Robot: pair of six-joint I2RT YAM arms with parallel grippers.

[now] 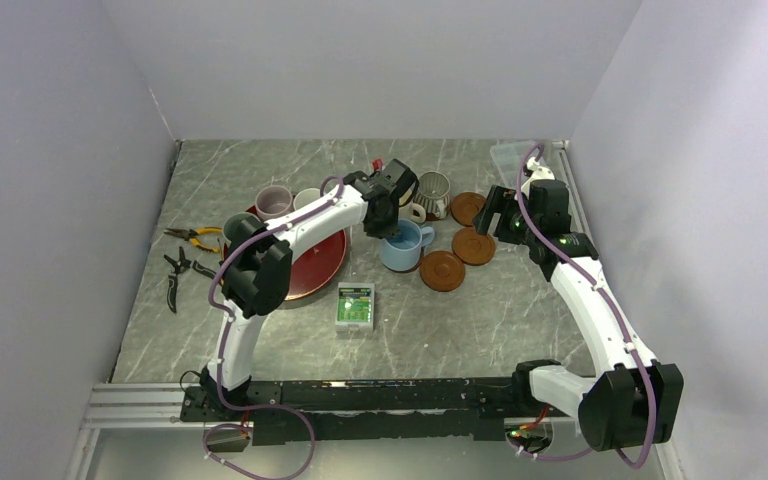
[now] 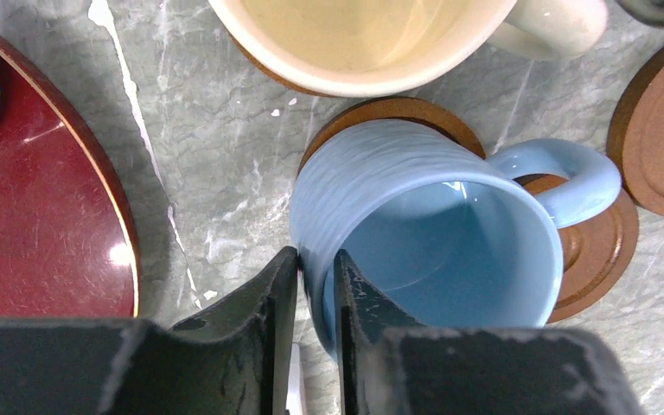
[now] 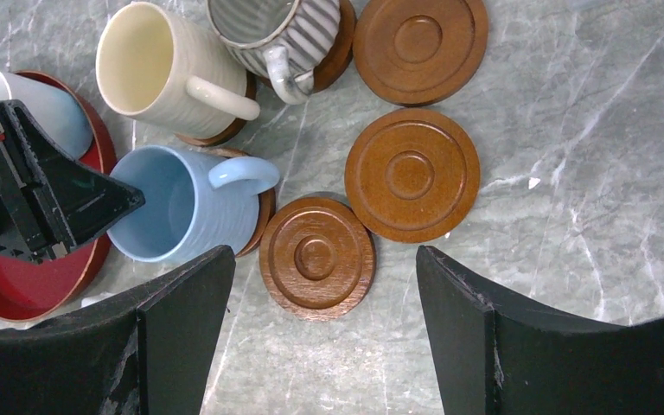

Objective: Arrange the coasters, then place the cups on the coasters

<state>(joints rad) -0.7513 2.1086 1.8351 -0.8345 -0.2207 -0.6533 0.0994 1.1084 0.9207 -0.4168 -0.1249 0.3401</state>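
Note:
The light blue cup (image 1: 403, 246) (image 2: 424, 251) stands on a coaster (image 2: 596, 251) just right of the red tray. My left gripper (image 2: 316, 259) (image 1: 381, 214) straddles its near rim, one finger outside and one inside, with a thin gap at the wall. The cream cup (image 3: 169, 73) and the striped cup (image 3: 281, 30) also sit on coasters. Three bare coasters (image 3: 316, 257) (image 3: 411, 173) (image 3: 419, 39) lie to the right. My right gripper (image 3: 324, 255) (image 1: 495, 215) hangs open just right of the far and middle bare coasters, holding nothing. A mauve cup (image 1: 273, 203) and a white cup (image 1: 306, 198) stand at the tray's far side.
The large dark-red tray (image 1: 320, 265) lies left of the cups, partly under my left arm. Yellow-handled pliers (image 1: 195, 236) and black pliers (image 1: 175, 275) lie at the far left. A green and white box (image 1: 355, 307) sits in front of the tray.

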